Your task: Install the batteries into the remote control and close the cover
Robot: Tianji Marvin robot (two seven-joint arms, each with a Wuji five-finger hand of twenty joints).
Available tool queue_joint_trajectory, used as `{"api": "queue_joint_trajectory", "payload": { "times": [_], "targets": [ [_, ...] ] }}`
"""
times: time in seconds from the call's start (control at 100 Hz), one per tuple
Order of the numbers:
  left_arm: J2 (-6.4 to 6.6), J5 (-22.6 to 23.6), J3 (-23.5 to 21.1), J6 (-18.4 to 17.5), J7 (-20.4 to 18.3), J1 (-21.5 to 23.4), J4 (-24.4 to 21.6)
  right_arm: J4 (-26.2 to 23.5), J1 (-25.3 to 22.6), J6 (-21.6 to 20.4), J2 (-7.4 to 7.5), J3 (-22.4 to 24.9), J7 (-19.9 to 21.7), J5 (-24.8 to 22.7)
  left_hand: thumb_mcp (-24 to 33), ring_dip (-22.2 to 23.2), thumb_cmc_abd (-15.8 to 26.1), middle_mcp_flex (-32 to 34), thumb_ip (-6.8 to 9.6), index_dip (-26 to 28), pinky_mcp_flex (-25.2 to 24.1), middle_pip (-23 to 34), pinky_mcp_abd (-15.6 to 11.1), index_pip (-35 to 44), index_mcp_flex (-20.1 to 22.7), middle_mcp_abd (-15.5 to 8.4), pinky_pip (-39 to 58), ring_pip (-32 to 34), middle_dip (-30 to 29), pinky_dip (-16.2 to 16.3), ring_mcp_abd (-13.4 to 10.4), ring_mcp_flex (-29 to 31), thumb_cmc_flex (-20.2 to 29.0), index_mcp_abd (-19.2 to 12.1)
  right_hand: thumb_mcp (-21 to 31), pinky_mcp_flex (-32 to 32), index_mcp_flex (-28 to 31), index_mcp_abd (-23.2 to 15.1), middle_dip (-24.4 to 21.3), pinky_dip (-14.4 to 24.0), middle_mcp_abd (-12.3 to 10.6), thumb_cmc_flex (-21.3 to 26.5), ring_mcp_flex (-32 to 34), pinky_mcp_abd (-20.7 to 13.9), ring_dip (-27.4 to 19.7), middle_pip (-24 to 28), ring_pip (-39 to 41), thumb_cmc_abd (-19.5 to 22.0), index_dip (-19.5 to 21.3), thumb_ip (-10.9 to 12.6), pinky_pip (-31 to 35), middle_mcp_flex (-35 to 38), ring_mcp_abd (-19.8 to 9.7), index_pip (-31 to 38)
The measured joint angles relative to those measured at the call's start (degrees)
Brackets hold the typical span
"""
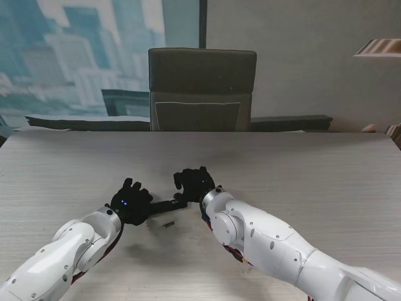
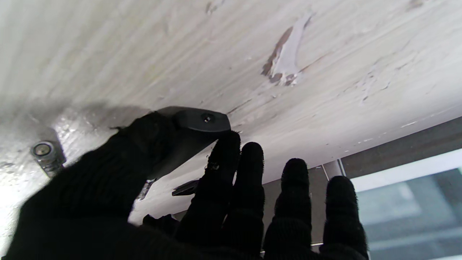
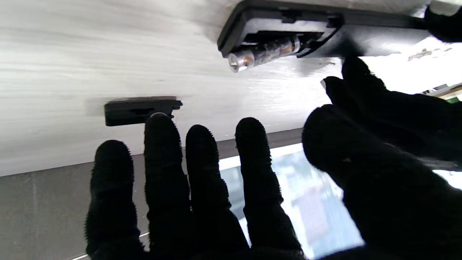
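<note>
The black remote control (image 1: 164, 205) lies between my two hands, and my left hand (image 1: 130, 200) is part open at one end of it. In the left wrist view thumb and index finger (image 2: 220, 159) are at that end of the remote (image 2: 202, 121). Its battery bay (image 3: 281, 29) faces up and open. One battery (image 3: 260, 54) sits in it at a slant, with its metal end poking out past the edge. My right hand (image 1: 194, 182) hovers open at the remote's other end, fingers (image 3: 202, 173) spread. The loose cover (image 3: 140, 110) lies flat on the table just past those fingertips.
A second battery (image 2: 45, 153) lies on the wood table (image 1: 301, 169) beside my left hand, also visible as a small battery (image 1: 168, 223) nearer to me than the remote. A dark office chair (image 1: 202, 88) stands at the table's far edge.
</note>
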Motion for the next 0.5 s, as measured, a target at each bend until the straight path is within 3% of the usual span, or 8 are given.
{"api": "queue_joint_trajectory", "payload": {
  "times": [0.25, 0.47, 0.5],
  "targets": [
    [0.08, -0.2, 1.0, -0.2, -0.8, -0.9, 0.0, -1.5, 0.8, 3.1, 0.94, -0.7, 3.1, -1.8, -0.4, 0.0, -0.7, 1.6, -0.84, 0.0, 0.0, 0.2, 0.0, 7.6, 1.1, 0.0, 0.0, 0.0, 0.0, 0.0, 0.0, 0.1, 2.8, 0.1, -2.7, 10.9, 12.2, -0.2, 1.9, 8.9, 1.4, 0.0, 12.5, 3.1, 2.8, 5.8, 13.2, 4.8, -2.9, -1.5, 12.3, 13.8, 2.5, 6.3],
    [0.18, -0.2, 1.4, -0.4, -1.4, -1.3, -0.1, -2.3, 1.1, 5.5, 1.19, -0.9, 6.2, 0.1, -0.3, 0.0, -0.7, 2.2, -0.85, 0.0, 0.0, 0.8, 0.0, 8.4, 1.6, -0.1, 0.0, 0.0, 0.5, 0.0, 0.0, 0.1, 2.8, 0.4, -2.7, 19.9, 20.4, -0.2, 4.0, 12.2, 1.3, 0.0, 21.4, 6.9, 2.2, 7.1, 18.4, 7.8, -1.3, -1.5, 15.7, 22.9, 3.7, 6.1],
    [0.18, -0.2, 1.4, -0.4, -1.4, -1.3, -0.1, -2.3, 1.2, 5.7, 1.19, -1.2, 6.3, 0.2, -0.3, 0.0, -0.7, 2.2, -0.85, 0.0, 0.0, 0.8, 0.0, 8.4, 1.6, -0.1, 0.0, 0.0, 0.5, 0.0, 0.0, 0.1, 2.8, 0.4, -2.3, 21.2, 21.6, -0.1, 4.2, 12.3, 1.2, 0.0, 22.4, 7.3, 1.6, 7.1, 19.0, 8.4, -0.2, -0.6, 16.0, 24.0, 3.7, 5.9]
  ]
}}
